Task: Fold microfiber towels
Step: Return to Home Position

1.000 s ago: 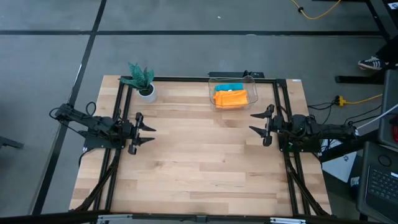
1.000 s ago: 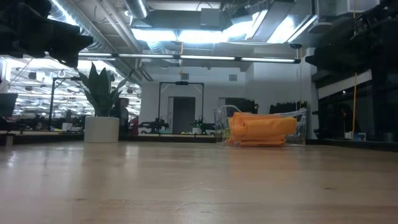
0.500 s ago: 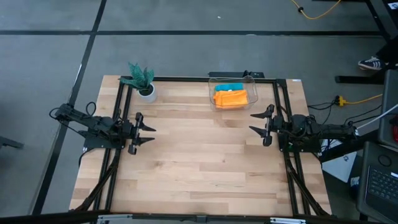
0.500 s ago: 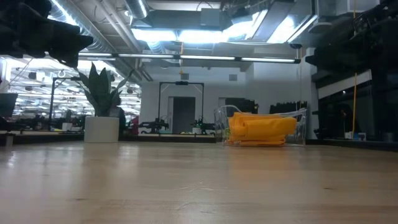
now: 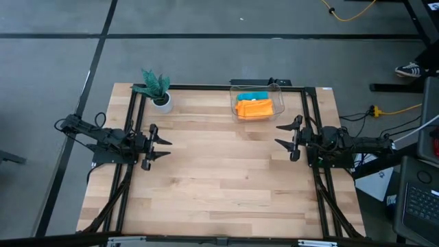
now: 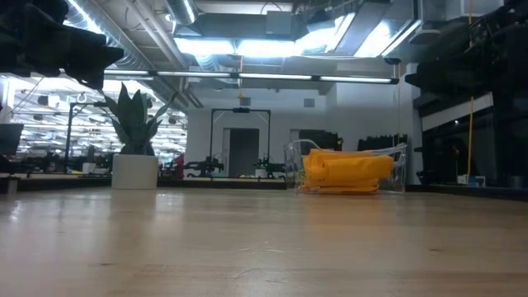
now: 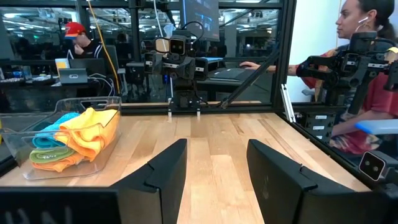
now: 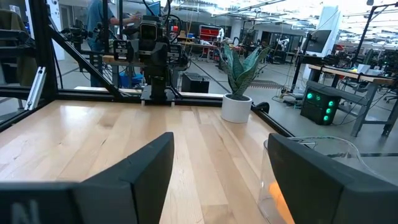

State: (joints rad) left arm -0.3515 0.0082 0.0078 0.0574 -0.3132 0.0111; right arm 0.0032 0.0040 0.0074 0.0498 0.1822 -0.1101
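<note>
The microfiber towels [image 5: 254, 107] lie folded in the bin [image 5: 278, 88] (upper centre, high view). Left hand [image 5: 169, 148] and right hand [image 5: 277, 135], both spread empty, hover unchanged at the sides of the surface [image 5: 219, 192]; folding appears finished.

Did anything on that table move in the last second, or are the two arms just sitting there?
Nothing visibly changed. The left claw and the right claw stay open and empty near the table's sides, and the folded towels lie in the clear bin as before.
</note>
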